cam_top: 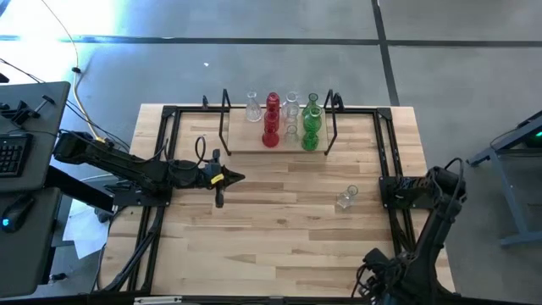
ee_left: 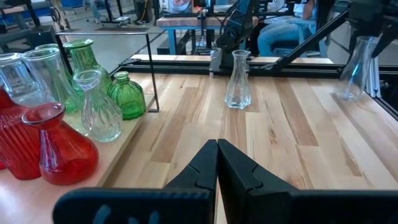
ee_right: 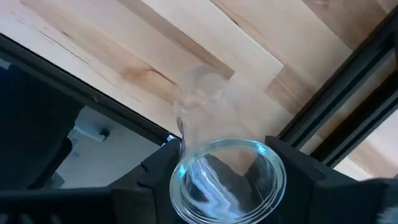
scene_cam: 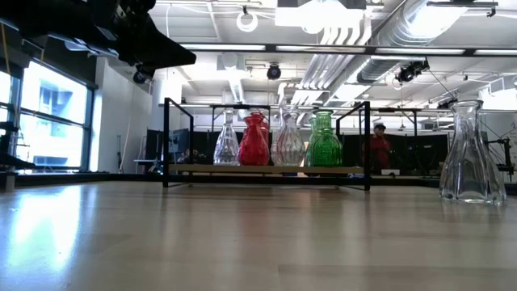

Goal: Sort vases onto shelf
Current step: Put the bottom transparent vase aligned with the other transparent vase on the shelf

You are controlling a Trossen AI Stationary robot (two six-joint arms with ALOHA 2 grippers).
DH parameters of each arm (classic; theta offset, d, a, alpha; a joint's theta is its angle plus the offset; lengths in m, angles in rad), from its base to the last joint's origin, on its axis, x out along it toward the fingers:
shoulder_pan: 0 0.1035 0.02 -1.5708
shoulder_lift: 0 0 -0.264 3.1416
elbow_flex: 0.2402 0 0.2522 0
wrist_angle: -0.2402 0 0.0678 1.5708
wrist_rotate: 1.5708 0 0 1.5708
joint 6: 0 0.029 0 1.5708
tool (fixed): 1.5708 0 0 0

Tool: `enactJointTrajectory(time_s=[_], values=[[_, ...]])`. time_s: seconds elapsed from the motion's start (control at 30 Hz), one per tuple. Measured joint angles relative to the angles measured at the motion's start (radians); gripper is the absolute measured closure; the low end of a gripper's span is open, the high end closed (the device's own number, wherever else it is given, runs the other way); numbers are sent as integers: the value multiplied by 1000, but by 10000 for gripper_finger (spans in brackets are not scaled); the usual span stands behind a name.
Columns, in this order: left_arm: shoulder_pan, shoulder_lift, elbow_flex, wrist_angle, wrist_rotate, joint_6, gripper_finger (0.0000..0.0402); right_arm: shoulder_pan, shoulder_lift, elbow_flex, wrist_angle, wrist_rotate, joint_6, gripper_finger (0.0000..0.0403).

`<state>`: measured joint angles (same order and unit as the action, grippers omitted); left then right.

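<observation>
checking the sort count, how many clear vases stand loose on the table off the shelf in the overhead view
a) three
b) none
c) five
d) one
d: in the high view a single clear vase stands on the bare tabletop toward the right arm's side, apart from the shelf, where the red, green and other clear vases are grouped.

The right gripper's fingertips are sitting hidden behind a clear vase's mouth that is running off the picture's edge, its body is blurring to haze, and at the shelf the vases are overlapping, uncountable.
</observation>
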<state>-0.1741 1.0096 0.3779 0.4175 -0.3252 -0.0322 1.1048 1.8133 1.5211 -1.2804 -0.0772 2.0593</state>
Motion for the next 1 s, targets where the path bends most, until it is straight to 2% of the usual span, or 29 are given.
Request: enactJointTrajectory(time_s=[0.17,0.33,0.53,0.7,0.87,1.0], values=[[0,0,0,0,0,-8,401,-61,0,8,12,0,-149,231],[0,-11,0,-1,0,-2,401,-187,1,61,-59,3,-419,231],[0,-65,1,-2,0,27,401,-411,1,150,-89,63,-853,231],[0,-140,1,-71,0,36,401,-618,17,233,-62,122,-1243,231],[0,-227,1,-156,-8,37,401,-796,121,392,-59,156,-1628,231],[0,-279,1,-214,-28,37,401,-906,233,534,-64,157,-1876,231]])
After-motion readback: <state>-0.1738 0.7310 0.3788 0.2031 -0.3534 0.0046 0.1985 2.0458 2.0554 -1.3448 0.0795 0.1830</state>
